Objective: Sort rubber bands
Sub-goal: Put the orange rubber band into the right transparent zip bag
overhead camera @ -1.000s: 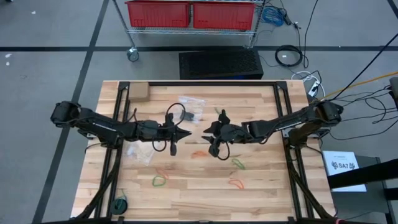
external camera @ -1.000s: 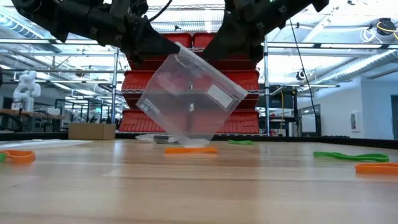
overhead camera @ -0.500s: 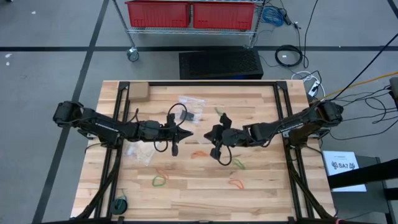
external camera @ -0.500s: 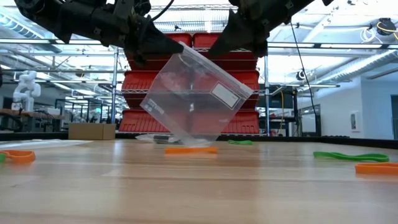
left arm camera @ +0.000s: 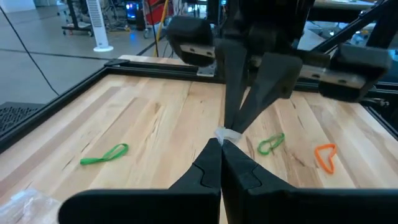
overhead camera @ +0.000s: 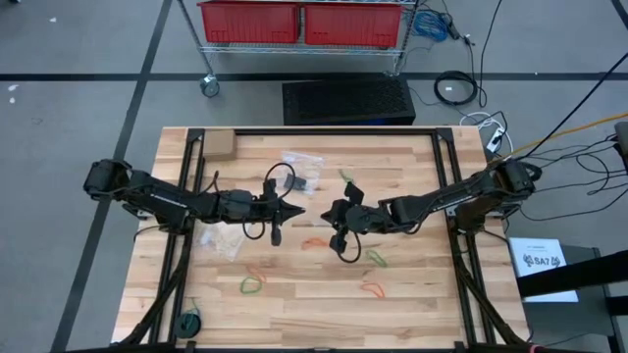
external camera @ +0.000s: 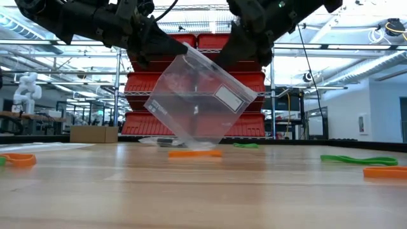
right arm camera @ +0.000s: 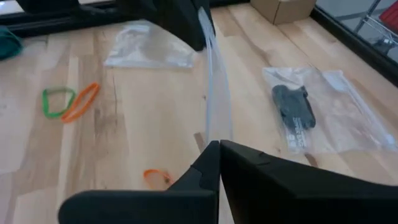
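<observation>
From above, your left end effector (overhead camera: 294, 210) and right end effector (overhead camera: 328, 213) meet mid-table (overhead camera: 412, 304), only the left clamped on one clear bag (external camera: 200, 98); the rubber bands (overhead camera: 373, 258) lie loose below and toward your right arm. At table height, the bag hangs tilted, an orange band (external camera: 194, 152) directly beneath. Both wrist views show shut fingers, only the left ones pinching the bag's rim.

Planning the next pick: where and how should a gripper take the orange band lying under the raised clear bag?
Only the left gripper is shut on the clear bag. The orange band lies flat on the table, so probably come straight down, one finger inside the loop and one outside, pinching a long side.
</observation>
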Motion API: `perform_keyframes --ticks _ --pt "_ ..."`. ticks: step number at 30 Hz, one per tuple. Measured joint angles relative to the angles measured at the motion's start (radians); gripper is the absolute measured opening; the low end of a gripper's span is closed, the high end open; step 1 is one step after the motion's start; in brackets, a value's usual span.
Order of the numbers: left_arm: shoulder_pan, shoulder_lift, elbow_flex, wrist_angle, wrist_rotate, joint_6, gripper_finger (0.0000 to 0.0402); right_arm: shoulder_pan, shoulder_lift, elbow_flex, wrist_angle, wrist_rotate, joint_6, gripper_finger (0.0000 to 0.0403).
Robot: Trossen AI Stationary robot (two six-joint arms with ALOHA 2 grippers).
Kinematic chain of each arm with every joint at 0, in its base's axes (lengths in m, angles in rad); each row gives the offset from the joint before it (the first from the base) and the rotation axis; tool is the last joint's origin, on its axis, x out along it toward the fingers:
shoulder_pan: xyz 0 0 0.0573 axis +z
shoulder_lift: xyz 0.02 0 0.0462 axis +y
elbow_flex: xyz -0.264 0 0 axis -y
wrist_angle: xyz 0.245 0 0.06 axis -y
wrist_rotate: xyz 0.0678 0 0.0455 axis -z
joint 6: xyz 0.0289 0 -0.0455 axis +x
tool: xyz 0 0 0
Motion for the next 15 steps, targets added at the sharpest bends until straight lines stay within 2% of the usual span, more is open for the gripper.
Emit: perform_keyframes --ticks 4,10,15 --pt "0.0 0.0 0.0 0.0 0.0 0.0 0.0 -0.002 0.027 0.0 0.022 0.0 0.013 0.0" --pt "0.0 0.0 0.0 0.0 0.0 0.0 0.0 -0.025 0.074 0.0 0.169 0.004 -0.006 0.0002" --pt "0.0 0.0 0.0 0.004 -0.001 0.0 0.0 -0.063 0.136 0.0 0.21 0.0 0.05 0.0026"
